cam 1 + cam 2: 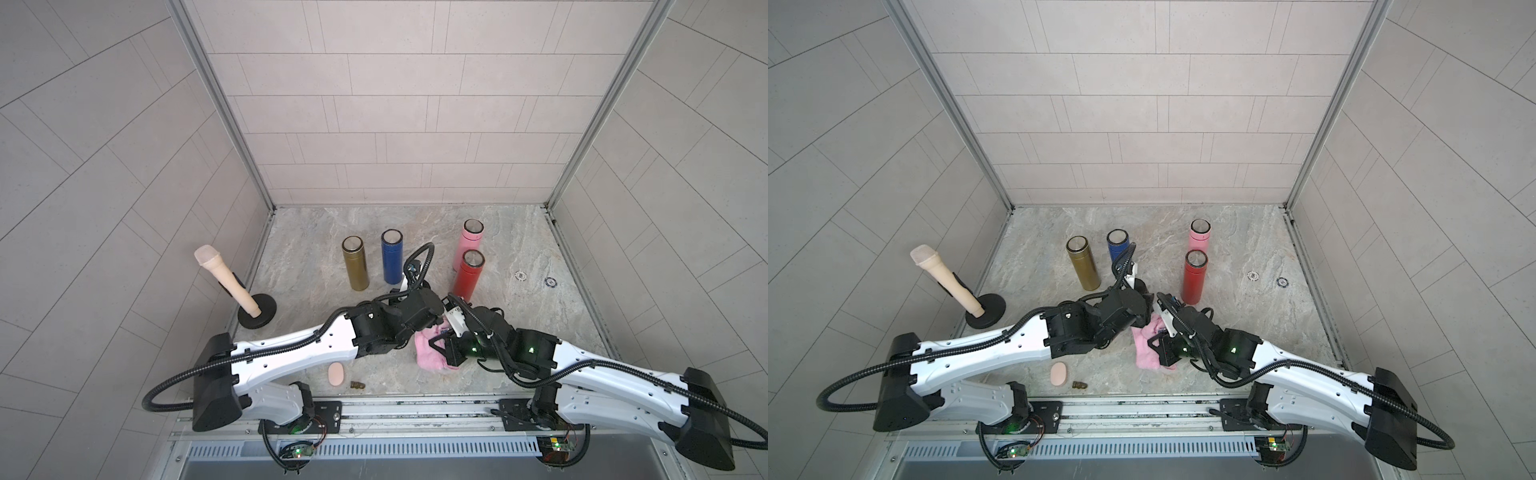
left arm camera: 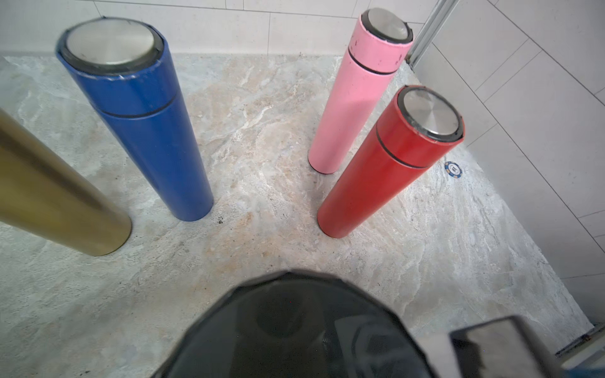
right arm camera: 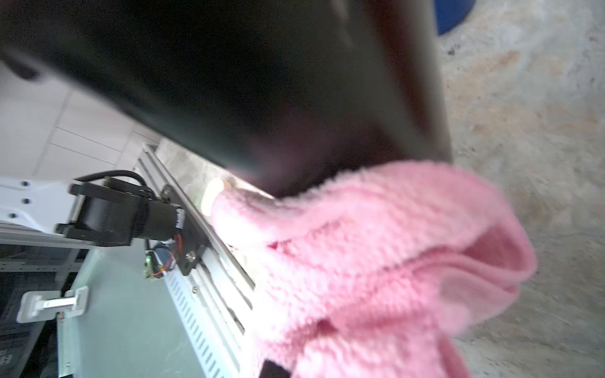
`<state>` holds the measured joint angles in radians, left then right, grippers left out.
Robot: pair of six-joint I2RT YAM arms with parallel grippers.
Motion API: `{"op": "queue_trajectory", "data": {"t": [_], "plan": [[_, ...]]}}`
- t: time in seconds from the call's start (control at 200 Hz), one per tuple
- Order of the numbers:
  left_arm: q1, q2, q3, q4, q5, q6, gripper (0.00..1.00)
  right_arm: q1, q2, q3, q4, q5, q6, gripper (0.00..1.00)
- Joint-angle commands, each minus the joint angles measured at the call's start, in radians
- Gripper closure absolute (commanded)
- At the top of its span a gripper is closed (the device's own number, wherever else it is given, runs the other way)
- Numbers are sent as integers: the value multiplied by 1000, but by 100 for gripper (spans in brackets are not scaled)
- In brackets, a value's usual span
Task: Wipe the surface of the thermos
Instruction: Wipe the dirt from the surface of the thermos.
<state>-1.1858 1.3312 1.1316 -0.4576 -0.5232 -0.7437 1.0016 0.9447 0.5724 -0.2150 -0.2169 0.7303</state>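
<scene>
- Now the left pincer (image 1: 434, 318) is shut. It has hold of the black thermos (image 3: 262, 81). Its fingers are hidden under the arm in both top views.
- From the left wrist, the black thermos shows as a big dark round shape right below the camera. So it sits right at that pincer.
- The black thermos is tilted, not standing up. From the right wrist it looks like a long dark tube. I cannot tell if its low end touches the worktop (image 1: 519, 332).
- The right pincer (image 1: 440, 351) is shut tight on the pink cloth (image 3: 393, 261).
- The cloth touches the black thermos near its low end. The rest of the cloth is bunched up below the right pincer.
- Both pincers are close together, near the middle of the worktop and toward the front.
- Four more stand upright behind the pincers, apart from them: a gold thermos (image 1: 356, 264), a blue thermos (image 1: 392, 257), a pink thermos (image 1: 469, 241) and a red thermos (image 1: 467, 276).
- Gold and blue stand side by side. Red stands just in front of pink and is the one nearest the pincers.
- A tan mic (image 1: 226, 282) leans on a round black base at the left edge.
- A pink soap (image 1: 336, 374) and a small brown bit (image 1: 357, 385) lie near the front edge, by the left arm.
- Two chips (image 1: 520, 275) lie on the right side, well apart from the pincers.
</scene>
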Motion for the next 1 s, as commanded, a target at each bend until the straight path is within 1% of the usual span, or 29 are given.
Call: {"op": "queue_trajectory", "data": {"t": [0.0, 0.115, 0.215, 0.235, 0.295, 0.37, 0.405, 0.5, 0.525, 0.585, 0.65, 0.705, 0.806, 0.866, 0.996], "plan": [[-6, -54, 53, 4, -52, -25, 100, 8, 3, -57, 15, 126, 15, 100], [-6, -118, -8, 7, -44, -5, 100, 8, -17, -52, 57, 203, 15, 100], [-5, -168, -58, 18, -31, 14, 100, 8, -36, -9, 96, 205, 21, 100], [-5, -175, -67, 17, -26, 42, 100, 8, -39, -2, 109, 204, 21, 100], [-5, -196, -94, 21, -21, 54, 100, 8, -37, 28, 134, 200, 31, 100], [-6, -223, -133, 59, -14, 71, 100, 8, -14, 40, 184, 164, 21, 100], [-6, -236, -152, 89, 0, 90, 100, 8, 6, 75, 199, 149, 23, 100], [-4, -240, -158, 137, 51, 168, 100, 8, 71, 85, 208, 106, 23, 100], [-4, -234, -152, 138, 69, 206, 100, 8, 86, 81, 206, 94, 23, 100], [-5, -221, -139, 127, 104, 288, 100, 1, 106, 53, 233, 47, 20, 100], [-2, -210, -129, 96, 134, 360, 100, -23, 108, -34, 285, 2, 32, 100], [-2, -212, -133, 88, 153, 398, 100, -66, 103, -95, 327, -59, 35, 100], [2, -234, -177, 126, 219, 494, 100, -124, 76, -170, 369, -118, 22, 100], [5, -249, -204, 150, 218, 527, 100, -140, 62, -182, 366, -139, -6, 100], [28, -273, -267, 235, 294, 575, 100, -146, 77, -144, 333, -231, -91, 100]]}}
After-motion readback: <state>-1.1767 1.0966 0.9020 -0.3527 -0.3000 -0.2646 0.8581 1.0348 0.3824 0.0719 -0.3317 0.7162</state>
